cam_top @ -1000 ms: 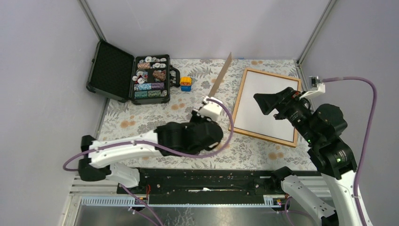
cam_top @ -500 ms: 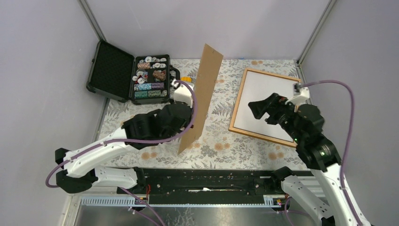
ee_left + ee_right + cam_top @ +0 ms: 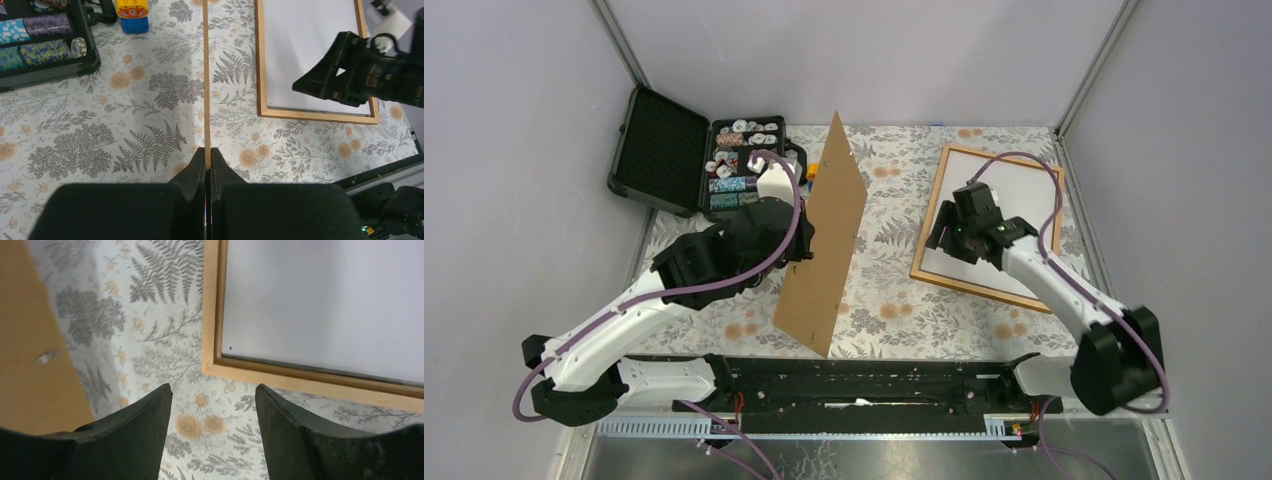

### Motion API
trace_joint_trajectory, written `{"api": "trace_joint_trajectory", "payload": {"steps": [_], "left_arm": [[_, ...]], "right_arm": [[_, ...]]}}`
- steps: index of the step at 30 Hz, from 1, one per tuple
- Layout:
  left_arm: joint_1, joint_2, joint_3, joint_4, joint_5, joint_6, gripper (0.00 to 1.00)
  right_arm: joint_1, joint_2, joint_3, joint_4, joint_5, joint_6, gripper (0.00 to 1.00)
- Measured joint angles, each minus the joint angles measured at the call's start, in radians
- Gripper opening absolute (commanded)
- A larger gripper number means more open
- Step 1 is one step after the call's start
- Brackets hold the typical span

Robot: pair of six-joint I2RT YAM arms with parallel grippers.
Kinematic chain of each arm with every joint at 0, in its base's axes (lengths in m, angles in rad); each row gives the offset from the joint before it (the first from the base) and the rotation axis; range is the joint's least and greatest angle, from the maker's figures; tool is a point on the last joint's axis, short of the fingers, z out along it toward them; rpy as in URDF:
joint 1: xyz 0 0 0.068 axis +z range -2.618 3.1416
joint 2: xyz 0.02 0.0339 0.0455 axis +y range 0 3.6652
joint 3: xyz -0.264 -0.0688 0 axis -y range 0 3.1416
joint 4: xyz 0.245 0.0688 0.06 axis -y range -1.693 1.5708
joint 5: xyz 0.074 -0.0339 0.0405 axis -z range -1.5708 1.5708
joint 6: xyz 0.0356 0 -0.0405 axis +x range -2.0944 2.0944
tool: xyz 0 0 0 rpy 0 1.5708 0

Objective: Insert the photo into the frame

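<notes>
The light-brown wooden frame [image 3: 984, 290] lies flat on the right of the table. It also shows in the left wrist view [image 3: 310, 114] and the right wrist view [image 3: 212, 315]. A plain white sheet [image 3: 1014, 190] fills it; no printed side shows. My left gripper [image 3: 807, 243] is shut on the plain brown backing board [image 3: 824, 250] and holds it upright on edge over the table's middle; the left wrist view [image 3: 207, 150] shows the board's thin edge [image 3: 205, 75]. My right gripper [image 3: 942, 236] is open and empty, low over the cloth just off the frame's near-left corner [image 3: 213, 387].
An open black case [image 3: 659, 150] with poker chips [image 3: 744, 165] sits at the back left. A small yellow and blue toy [image 3: 131, 10] stands beside it, behind the board. A floral cloth [image 3: 874, 310] covers the table. Grey walls close in on the sides.
My left arm has swung the backing board leftward and turned its flat face more toward the camera. My right arm has moved down and back to the frame's left side.
</notes>
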Motion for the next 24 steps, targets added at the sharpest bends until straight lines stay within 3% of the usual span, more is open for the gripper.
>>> {"api": "trace_joint_trajectory", "payload": {"steps": [10,16,24], "left_arm": [[0.051,-0.004,-0.012,-0.035,0.056,-0.053,0.0],[0.064,-0.004,-0.047,-0.04,0.087,-0.068,0.0],[0.065,-0.014,-0.109,-0.032,0.106,-0.071,0.0]], "right_arm": [[0.033,0.328,0.165,-0.002,0.129,0.128,0.46],[0.103,0.49,0.276,-0.022,0.24,0.179,0.45],[0.136,0.613,0.3,-0.03,0.3,0.204,0.42]]}}
